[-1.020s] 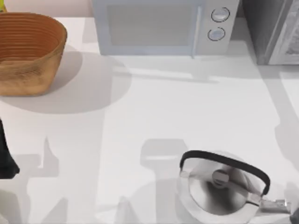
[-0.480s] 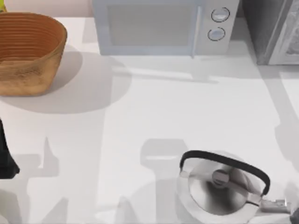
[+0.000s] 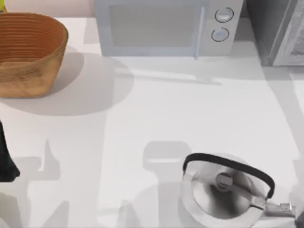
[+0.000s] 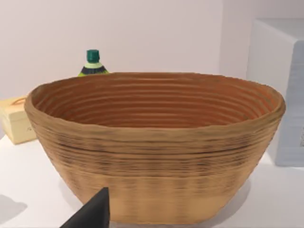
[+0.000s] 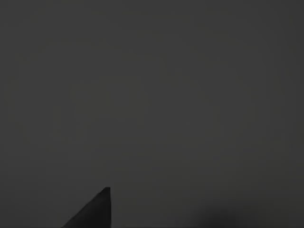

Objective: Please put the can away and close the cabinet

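Nearest the camera in the top view sits a shiny kettle (image 3: 223, 190) with a black handle, at the front right of the white surface (image 3: 156, 118). It's just parked there, probably clutter to steer around, not part of the job.

The left arm (image 3: 5, 156) pokes in as a dark shape at the front left edge. In its wrist view one dark fingertip (image 4: 92, 211) of the left hand shows low down, aimed at the woven basket (image 4: 156, 156). I can't tell if that hand is open or closed. The right arm (image 3: 299, 219) is barely a sliver at the front right corner, and its wrist view is dark, so no call on the right hand either.

Farther back, the basket sits at the back left, and the part of its inside I can see holds nothing. Behind it there's a green-capped bottle (image 4: 93, 64) and a pale yellow box (image 4: 16, 118). A microwave (image 3: 164, 26) with its door shut stands at the back middle, with a grey cabinet (image 3: 278, 31) at the back right corner.

I can't spot the can, so I'd guess it's either already stowed or just out of sight. I can't tell if the cabinet is shut
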Action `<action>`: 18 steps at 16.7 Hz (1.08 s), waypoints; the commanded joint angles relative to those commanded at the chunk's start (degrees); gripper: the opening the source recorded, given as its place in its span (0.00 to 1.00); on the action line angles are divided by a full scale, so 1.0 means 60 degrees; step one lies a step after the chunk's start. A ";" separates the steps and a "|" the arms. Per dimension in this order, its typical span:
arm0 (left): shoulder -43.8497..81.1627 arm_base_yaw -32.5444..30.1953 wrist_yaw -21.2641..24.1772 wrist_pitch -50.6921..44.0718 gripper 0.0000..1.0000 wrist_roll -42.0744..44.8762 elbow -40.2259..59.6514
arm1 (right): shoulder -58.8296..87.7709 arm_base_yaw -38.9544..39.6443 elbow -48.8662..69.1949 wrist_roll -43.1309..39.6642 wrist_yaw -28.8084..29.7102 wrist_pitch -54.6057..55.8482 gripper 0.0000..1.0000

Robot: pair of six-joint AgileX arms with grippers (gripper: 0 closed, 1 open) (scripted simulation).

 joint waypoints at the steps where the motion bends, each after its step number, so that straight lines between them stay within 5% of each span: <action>1: 0.0000 0.0000 0.0000 0.0000 1.00 0.0000 0.0000 | -0.0798 -0.0040 -0.0959 -0.0051 -0.0093 0.0310 1.00; 12: 0.0000 0.0000 0.0000 0.0000 1.00 0.0000 0.0000 | -1.1059 -0.0525 -1.4899 0.0040 -0.0709 0.3927 1.00; 18: 0.0000 0.0000 0.0000 0.0000 1.00 0.0000 0.0000 | -1.4779 -0.0707 -2.0220 0.0244 -0.0654 0.4814 1.00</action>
